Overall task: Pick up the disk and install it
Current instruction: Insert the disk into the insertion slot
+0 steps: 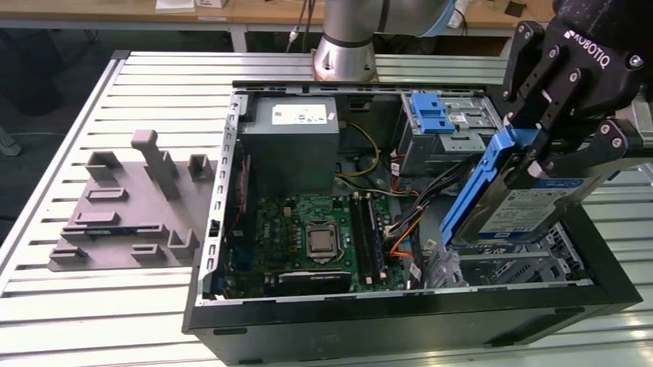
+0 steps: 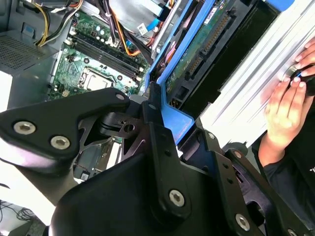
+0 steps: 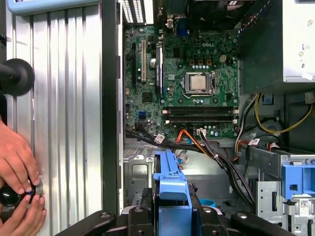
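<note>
Disk [image 1: 522, 211]: silver, blue-railed, blue-and-white label

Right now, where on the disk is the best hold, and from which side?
Grip the disk at its upper end, across the blue rails, from above: it hangs tilted, lower end toward the open case, and the gripper is shut on it that way.

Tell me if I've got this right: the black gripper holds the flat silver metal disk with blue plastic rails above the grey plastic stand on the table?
Not quite. The black gripper holds the silver metal disk with blue rails above the open black computer case, not the grey plastic stand, which sits apart at the exterior view's left.
</note>
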### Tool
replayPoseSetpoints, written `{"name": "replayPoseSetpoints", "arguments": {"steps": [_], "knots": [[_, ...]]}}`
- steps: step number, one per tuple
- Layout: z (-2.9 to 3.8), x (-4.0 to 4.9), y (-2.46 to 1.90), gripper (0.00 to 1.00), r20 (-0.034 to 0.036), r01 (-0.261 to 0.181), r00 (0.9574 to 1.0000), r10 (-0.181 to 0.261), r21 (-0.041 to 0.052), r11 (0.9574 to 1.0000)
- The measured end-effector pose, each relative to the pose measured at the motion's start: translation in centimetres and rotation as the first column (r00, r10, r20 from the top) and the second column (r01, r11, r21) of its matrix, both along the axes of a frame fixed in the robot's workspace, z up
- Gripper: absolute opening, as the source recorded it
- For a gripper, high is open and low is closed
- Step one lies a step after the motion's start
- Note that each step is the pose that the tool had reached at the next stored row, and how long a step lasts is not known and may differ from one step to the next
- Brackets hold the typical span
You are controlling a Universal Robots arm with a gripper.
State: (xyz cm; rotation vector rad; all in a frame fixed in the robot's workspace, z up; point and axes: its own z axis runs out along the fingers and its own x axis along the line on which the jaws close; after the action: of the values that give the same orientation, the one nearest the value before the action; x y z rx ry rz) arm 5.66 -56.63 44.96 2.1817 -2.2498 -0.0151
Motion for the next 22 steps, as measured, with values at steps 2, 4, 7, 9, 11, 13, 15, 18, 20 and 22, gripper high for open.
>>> {"name": "replayPoseSetpoints", "arguments": {"steps": [2, 4, 7, 9, 11, 13, 15, 18, 20, 22], "knots": [[0.0, 0.0, 0.0, 0.36, 0.0, 0.0, 1.0, 0.0, -0.0002, 1.0], [0.0, 0.03, 0.0, 0.36, 0.0, 0.0, 1.0, 0.0, -0.0003, 1.0], [-0.04, 0.34, -0.01, 0.36, 0.0, 0.0, 1.0, 0.0, -0.0001, 1.0], [-0.07, 0.55, 0.0, 0.36, 0.0, 0.0, 1.0, 0.0, -0.0004, 1.0], [-0.14, 0.69, 0.0, 0.36, 0.0, 0.0, 1.0, 0.0, -0.0003, 1.0], [-0.27, 1.0, 0.0, 0.36, 0.0, 0.0, 1.0, 0.0, -0.0003, 1.0], [-0.33, 1.13, -0.01, 0.36, 0.0, 0.0, 1.0, 0.0, -0.0003, 1.0], [-0.44, 1.35, 0.0, 0.36, 0.0, 0.0, 1.0, 0.0, -0.0003, 1.0], [-0.5, 1.44, -0.01, 0.36, 0.0, 0.0, 1.0, 0.0, -0.0003, 1.0], [-0.56, 1.6, 0.0, 0.36, 0.0, 0.0, 1.0, 0.0, -0.0002, 1.0]]}}
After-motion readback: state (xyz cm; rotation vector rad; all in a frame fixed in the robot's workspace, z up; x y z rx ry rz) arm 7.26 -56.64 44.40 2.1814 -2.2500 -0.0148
